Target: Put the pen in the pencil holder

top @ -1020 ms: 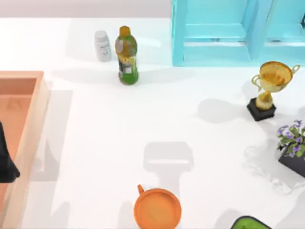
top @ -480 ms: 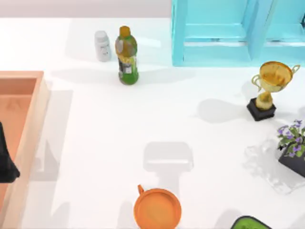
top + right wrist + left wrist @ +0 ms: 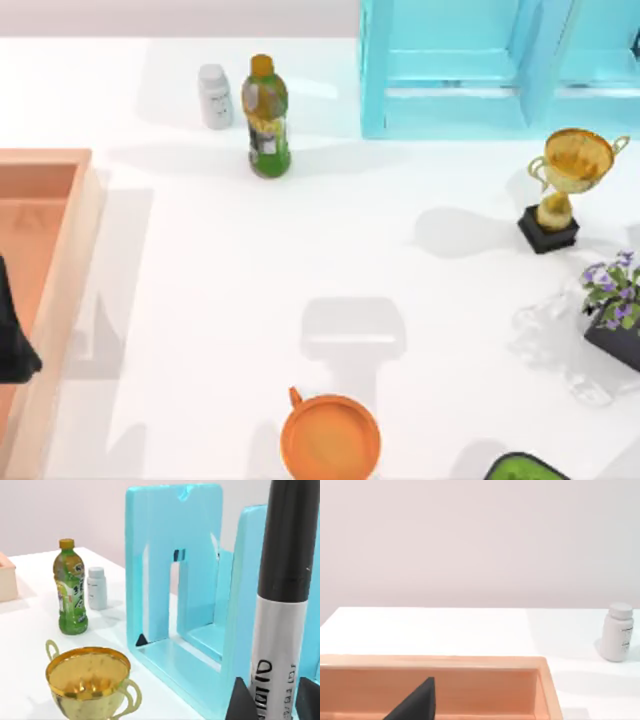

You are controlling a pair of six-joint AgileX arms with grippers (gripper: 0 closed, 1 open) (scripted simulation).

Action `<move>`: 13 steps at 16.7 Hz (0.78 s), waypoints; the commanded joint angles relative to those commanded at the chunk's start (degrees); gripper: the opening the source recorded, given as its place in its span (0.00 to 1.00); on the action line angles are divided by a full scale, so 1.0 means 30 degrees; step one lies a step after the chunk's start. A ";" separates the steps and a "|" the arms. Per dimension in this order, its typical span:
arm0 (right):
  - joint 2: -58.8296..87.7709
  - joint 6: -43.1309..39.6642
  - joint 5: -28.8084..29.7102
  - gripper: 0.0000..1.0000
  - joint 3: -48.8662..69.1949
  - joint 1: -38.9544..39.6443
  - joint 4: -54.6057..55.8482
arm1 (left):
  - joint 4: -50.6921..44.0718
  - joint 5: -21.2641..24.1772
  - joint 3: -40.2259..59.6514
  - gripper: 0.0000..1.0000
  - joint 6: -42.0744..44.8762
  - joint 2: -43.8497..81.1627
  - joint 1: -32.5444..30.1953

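Pen [image 3: 285,605] is already picked up: my right gripper [image 3: 272,700] pinches its printed barrel and holds it upright beside the blue holder [image 3: 172,605]. I judge only the carry and drop remain. My left arm sits parked over the wooden tray [image 3: 60,250].

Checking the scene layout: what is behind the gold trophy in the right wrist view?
Behind the gold trophy stands the light blue rack, with the green bottle and white bottle farther back. The held pen covers part of the rack.
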 joint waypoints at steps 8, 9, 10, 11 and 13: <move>0.0000 0.0000 0.0000 0.38 0.0000 0.0000 0.0000 | 0.0000 0.0000 0.0000 1.00 0.0000 0.0000 0.0000; 0.0000 0.0000 0.0000 0.45 0.0000 0.0000 0.0000 | 0.0000 0.0000 0.0000 1.00 0.0000 0.0000 0.0000; 0.0000 0.0000 0.0000 0.53 0.0000 0.0000 0.0000 | 0.0000 0.0000 0.0000 1.00 0.0000 0.0000 0.0000; 0.0000 0.0000 0.0000 0.60 0.0000 0.0000 0.0000 | 0.0000 0.0000 0.0000 1.00 0.0000 0.0000 0.0000; 0.0000 0.0000 0.0000 0.75 0.0000 0.0000 0.0000 | 0.0000 0.0000 0.0000 1.00 0.0000 0.0000 0.0000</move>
